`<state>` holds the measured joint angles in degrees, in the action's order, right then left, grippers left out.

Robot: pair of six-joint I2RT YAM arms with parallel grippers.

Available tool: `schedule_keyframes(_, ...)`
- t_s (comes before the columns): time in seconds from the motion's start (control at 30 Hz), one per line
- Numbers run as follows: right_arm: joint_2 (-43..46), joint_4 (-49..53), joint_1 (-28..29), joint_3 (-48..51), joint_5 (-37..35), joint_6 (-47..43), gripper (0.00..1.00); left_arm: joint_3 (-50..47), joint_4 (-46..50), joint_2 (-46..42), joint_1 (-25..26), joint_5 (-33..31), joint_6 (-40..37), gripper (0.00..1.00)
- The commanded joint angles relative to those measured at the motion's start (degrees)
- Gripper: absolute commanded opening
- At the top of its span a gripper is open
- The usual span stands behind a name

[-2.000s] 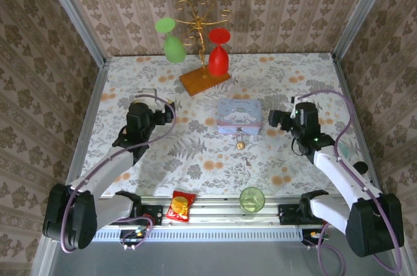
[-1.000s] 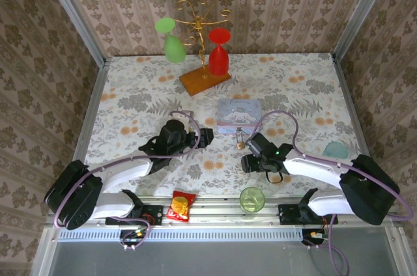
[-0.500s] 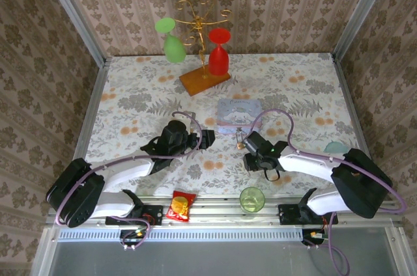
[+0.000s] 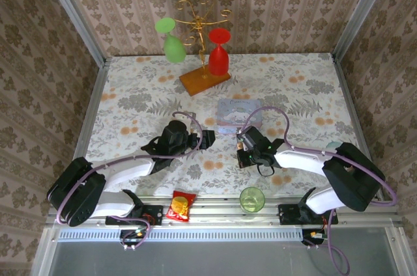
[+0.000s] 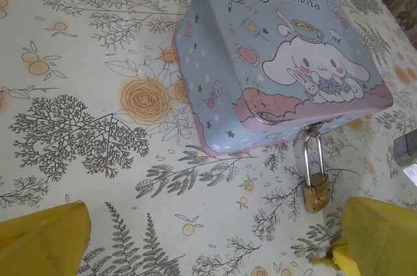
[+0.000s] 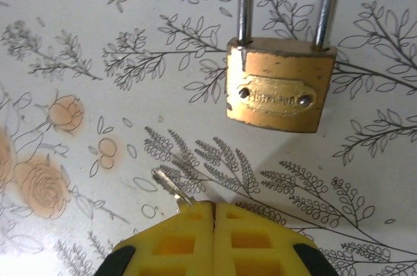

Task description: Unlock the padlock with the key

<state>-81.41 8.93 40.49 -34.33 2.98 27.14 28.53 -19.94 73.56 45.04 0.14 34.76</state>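
The small rectangular brass padlock [image 6: 280, 84], its smooth steel shackle hooked through the hasp of the pale-blue printed tin [image 5: 280, 61], lies flat on the floral surface [image 6: 78, 41] at the tin's 6 o'clock. The right end effector [image 6: 214, 207], low and outstretched, pinches the thin silvery metal key [image 6: 171, 185], whose tip pokes toward 11 o'clock. The left end effector [image 5: 208, 243] holds its yellow fingers [image 5: 39, 240] spread wide.
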Motion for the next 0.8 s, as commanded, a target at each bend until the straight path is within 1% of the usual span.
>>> schedule_keyframes(0.0,5.17,0.47,-1.54,1.65,5.11,-2.58,0.00,1.48,-0.10,0.01,0.31,0.64,-0.04,1.00)
schedule_keyframes(0.1,7.60,0.76,-3.38,2.25,7.67,-3.10,0.00,1.35,-0.90,0.17,0.33,1.79,0.86,1.00)
schedule_keyframes(0.2,9.90,1.18,-3.68,1.47,8.79,-2.51,0.00,1.52,-2.42,-0.19,0.29,3.90,6.49,0.99)
schedule_keyframes(0.3,12.78,-0.14,-4.06,0.66,9.49,0.74,0.00,0.68,-7.69,-2.40,0.29,5.21,18.34,0.97)
schedule_keyframes(0.37,14.76,-1.23,-4.10,-0.76,8.78,3.29,0.00,-0.54,-12.83,-3.47,0.25,4.79,28.30,0.96)
schedule_keyframes(0.47,16.33,-0.62,-4.10,-4.04,5.18,5.53,0.00,-2.68,-20.18,-3.33,0.31,2.25,44.82,0.97)
schedule_keyframes(0.57,16.64,-3.79,-4.10,-5.73,1.72,7.28,0.00,-2.95,-27.46,-0.90,0.43,1.66,57.31,0.95)
schedule_keyframes(0.63,16.18,-8.45,-4.02,-6.02,0.47,8.74,0.00,-1.46,-29.12,0.31,1.54,1.27,61.57,0.93)
schedule_keyframes(0.67,15.81,-10.68,-4.02,-6.02,-0.07,9.40,0.00,-0.39,-28.87,0.67,2.16,1.26,62.52,0.93)
schedule_keyframes(0.77,14.41,-17.54,-3.93,-6.65,-1.68,11.12,0.00,1.69,-25.80,0.60,3.97,-0.54,66.60,0.95)
